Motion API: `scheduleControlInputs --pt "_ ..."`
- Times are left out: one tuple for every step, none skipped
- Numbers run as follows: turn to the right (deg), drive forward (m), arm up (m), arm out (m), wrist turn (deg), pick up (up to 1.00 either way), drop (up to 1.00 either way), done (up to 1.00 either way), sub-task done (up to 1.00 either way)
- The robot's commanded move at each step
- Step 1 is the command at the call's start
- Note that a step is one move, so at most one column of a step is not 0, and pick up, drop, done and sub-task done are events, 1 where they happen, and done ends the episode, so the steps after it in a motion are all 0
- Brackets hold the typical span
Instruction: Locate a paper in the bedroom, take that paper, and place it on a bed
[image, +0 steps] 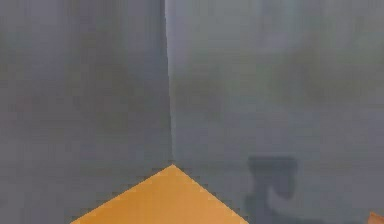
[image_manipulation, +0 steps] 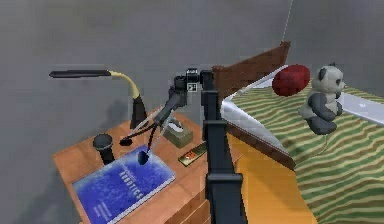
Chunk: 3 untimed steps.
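Note:
A flat blue rectangle with pale print (image_manipulation: 122, 186), which may be the paper, lies on the near part of a wooden nightstand (image_manipulation: 75, 160). The dark arm (image_manipulation: 218, 150) rises from the bottom edge. My gripper (image_manipulation: 150, 124) slants down to the left over the nightstand's far side, close to a lamp base and a small box (image_manipulation: 180, 135). I cannot tell whether it holds anything. The bed (image_manipulation: 330, 160), with a green striped cover and brown headboard (image_manipulation: 250, 70), stands right of the nightstand.
On the nightstand stand a black desk lamp with a yellow neck (image_manipulation: 125, 82), a dark cylinder (image_manipulation: 103, 146) and a flat dark bar (image_manipulation: 190, 153). A red cushion (image_manipulation: 292, 80) and a panda toy (image_manipulation: 322, 100) lie on the bed. Grey walls meet in a corner (image: 168, 90) over orange floor (image: 165, 200).

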Motion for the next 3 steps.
scheduleControlInputs --pt "0.0 0.0 0.0 0.0 45.0 0.0 0.0 0.0 0.0" --pt "0.0 0.0 0.0 0.0 45.0 0.0 0.0 0.0 0.0" --pt "0.0 0.0 0.0 0.0 36.0 0.0 0.0 0.0 0.0"
